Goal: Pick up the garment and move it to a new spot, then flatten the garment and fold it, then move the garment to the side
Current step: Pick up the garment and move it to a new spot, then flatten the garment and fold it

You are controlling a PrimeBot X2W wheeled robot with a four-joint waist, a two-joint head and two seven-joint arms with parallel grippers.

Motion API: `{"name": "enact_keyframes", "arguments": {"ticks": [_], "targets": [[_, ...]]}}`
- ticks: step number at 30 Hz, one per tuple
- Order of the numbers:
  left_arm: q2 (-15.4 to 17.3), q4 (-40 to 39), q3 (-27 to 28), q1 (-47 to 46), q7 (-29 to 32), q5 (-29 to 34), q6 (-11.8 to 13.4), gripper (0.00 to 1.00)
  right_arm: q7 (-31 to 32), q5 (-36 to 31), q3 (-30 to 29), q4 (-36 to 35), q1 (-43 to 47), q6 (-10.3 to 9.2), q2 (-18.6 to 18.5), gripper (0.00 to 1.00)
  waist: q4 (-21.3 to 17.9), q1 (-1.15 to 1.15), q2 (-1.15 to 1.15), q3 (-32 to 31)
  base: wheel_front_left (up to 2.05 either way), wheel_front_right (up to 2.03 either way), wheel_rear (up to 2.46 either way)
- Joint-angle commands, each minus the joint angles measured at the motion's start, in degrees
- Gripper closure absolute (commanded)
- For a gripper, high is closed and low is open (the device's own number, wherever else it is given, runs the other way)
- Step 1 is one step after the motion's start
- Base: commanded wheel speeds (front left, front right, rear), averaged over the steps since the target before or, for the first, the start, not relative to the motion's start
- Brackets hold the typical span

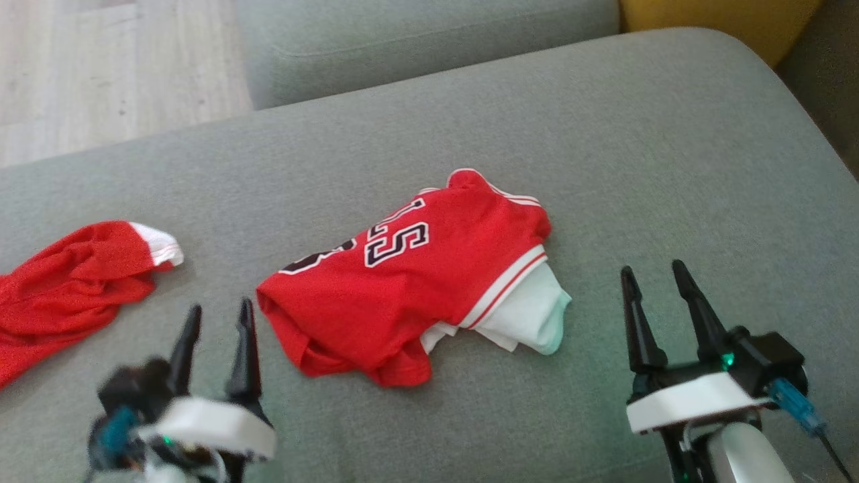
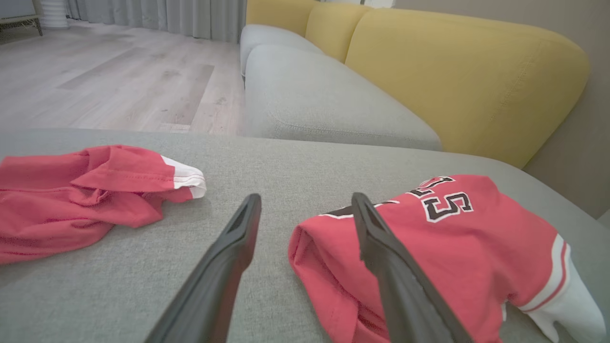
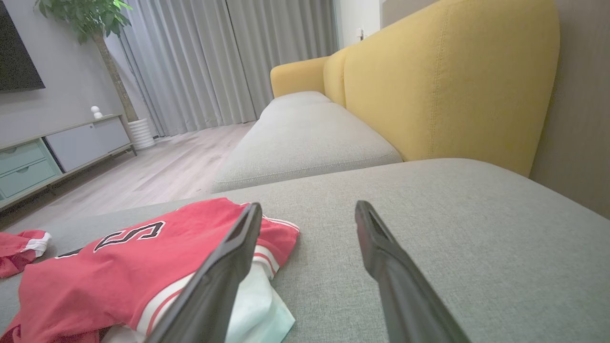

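You have two grey cushions ahead: the near cushion (image 1: 671,168) carries everything, and the far cushion (image 1: 416,40) lies behind it, with a yellow backrest (image 1: 718,27) at the upper right. Two red garments lie on the near cushion. The jersey (image 1: 402,288), with white trim and black-and-white lettering, sits near the middle as a loosely folded bundle, a white part poking out at its right end. The shirt (image 1: 67,288), crumpled and showing one white cuff, lies at the left edge, well apart from the jersey. Your two grippers are both spread and hold nothing: the left gripper (image 1: 221,307), blurred, is just beside the jersey's near left corner, and the right gripper (image 1: 652,267) stands clear of its right end.
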Motion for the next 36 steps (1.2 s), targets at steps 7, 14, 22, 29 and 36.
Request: {"name": "enact_keyframes", "arguments": {"ticks": [7, 14, 22, 29, 36], "targets": [[-4.01, 1.48, 0.13, 2.74, -11.98, 3.79, 2.42, 0.0, -0.62, -1.28, -1.27, -3.6, 1.98, 0.44, -0.43, 0.0, 3.02, 0.0, 0.0, -1.8, 0.0, 0.0, 0.0], [-6.7, 3.14, 1.12, 5.06, -15.0, 8.57, 3.38, 0.0, -0.62, -1.59, -2.93, -3.8, 4.47, 0.44, -0.42, 0.0, 4.53, 0.0, 0.0, -2.99, 0.0, 0.0, 0.0], [-7.78, 4.56, 4.59, 8.88, -15.04, 14.1, 0.82, 0.0, -0.62, -2.04, -3.1, -3.31, 4.88, 0.44, -0.43, 0.0, 5.3, 0.0, 0.0, -3.41, 0.0, 0.0, 0.0], [-9.07, 5.52, 6.21, 8.52, -15.05, 15.78, -1.24, 0.0, -0.62, -2.11, -2.73, -3.06, 4.61, 0.44, -0.42, 0.0, 5.86, 0.0, 0.0, -3.11, 0.0, 0.0, 0.0], [-9.9, 5.23, 3.98, 7.53, -15.05, 15.48, -3.85, 0.0, -0.62, -1.92, -1.67, -2.67, 3.78, 0.44, -0.4, 0.0, 4.49, 0.0, 0.0, -2.82, 0.0, 0.0, 0.0]]}}
